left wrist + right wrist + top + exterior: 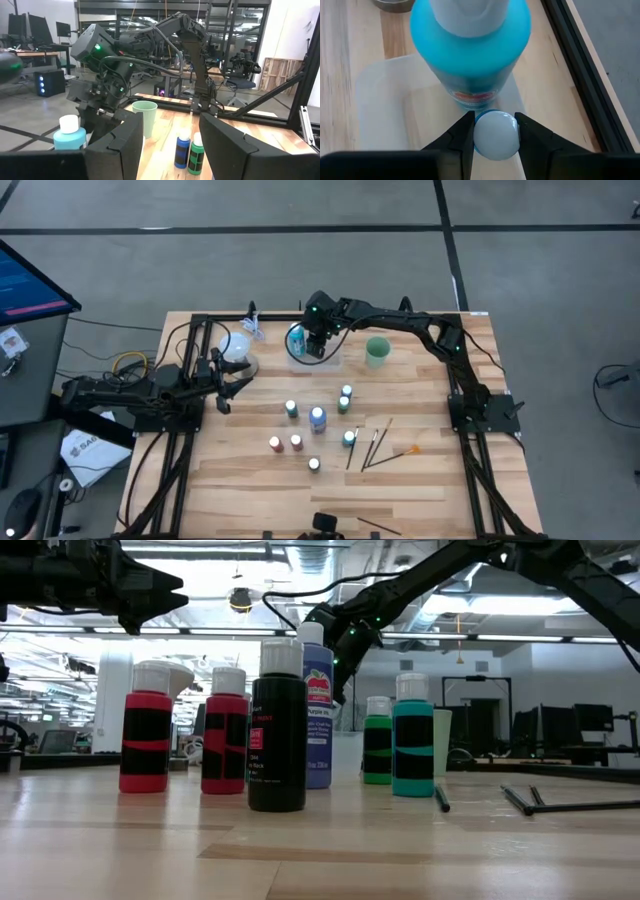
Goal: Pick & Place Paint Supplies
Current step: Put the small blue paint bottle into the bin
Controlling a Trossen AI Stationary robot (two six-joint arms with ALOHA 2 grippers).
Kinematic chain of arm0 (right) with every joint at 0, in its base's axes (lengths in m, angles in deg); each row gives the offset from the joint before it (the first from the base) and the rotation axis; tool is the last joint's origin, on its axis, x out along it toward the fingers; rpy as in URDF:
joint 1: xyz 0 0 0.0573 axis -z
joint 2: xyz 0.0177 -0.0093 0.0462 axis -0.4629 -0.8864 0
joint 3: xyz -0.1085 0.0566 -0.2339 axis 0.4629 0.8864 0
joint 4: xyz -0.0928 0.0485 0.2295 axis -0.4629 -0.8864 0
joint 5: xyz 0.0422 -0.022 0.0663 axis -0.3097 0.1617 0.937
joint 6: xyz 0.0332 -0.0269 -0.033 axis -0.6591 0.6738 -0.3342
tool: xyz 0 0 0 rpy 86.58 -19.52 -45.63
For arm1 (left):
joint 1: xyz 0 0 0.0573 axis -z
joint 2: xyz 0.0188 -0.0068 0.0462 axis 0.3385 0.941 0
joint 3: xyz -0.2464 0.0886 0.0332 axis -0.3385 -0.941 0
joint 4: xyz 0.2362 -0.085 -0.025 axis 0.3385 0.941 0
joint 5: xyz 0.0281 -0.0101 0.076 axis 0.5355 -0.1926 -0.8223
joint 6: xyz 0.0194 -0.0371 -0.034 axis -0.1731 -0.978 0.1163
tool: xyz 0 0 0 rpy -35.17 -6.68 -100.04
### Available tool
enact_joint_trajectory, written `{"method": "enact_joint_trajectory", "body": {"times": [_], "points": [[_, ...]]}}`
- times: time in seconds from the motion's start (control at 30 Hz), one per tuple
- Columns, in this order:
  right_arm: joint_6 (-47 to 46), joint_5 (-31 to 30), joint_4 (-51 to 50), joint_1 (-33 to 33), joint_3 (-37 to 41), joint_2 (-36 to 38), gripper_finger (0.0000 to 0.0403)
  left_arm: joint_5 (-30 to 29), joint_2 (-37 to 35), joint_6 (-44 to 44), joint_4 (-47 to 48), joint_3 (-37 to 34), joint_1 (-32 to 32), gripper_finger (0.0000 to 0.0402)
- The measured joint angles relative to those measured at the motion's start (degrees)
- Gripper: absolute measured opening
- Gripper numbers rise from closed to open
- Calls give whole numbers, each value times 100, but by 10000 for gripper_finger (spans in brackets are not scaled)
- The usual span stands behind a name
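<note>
Right pincer (494,131) is clamping a small bottle's white cap (494,135), hanging over the clear tray (380,110) at the bench's (420,480) far edge, just beside a light-blue bottle (470,55) standing there. Best: lower straight, release upright, clear of that neighbour. Left pincer (167,137) is idling apart. Labels unreadable.

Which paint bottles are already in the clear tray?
The light blue bottle stands there, and a second bottle sits between the right gripper fingers beside it. The others stand mid-table.
</note>
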Motion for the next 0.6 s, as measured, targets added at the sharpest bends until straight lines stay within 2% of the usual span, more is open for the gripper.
{"method": "enact_joint_trajectory", "body": {"times": [0.13, 0.43, 0.6], "points": [[-34, -2, 0, -2, 0, 0, 136, -9, 0, 2, 1, 0, 0, 177], [-14, -4, 3, -2, 2, 0, 121, -9, 0, 2, 3, 0, 0, 177], [-14, -7, 4, -2, 4, 0, 142, -7, 0, 2, 3, 0, 0, 177]]}}
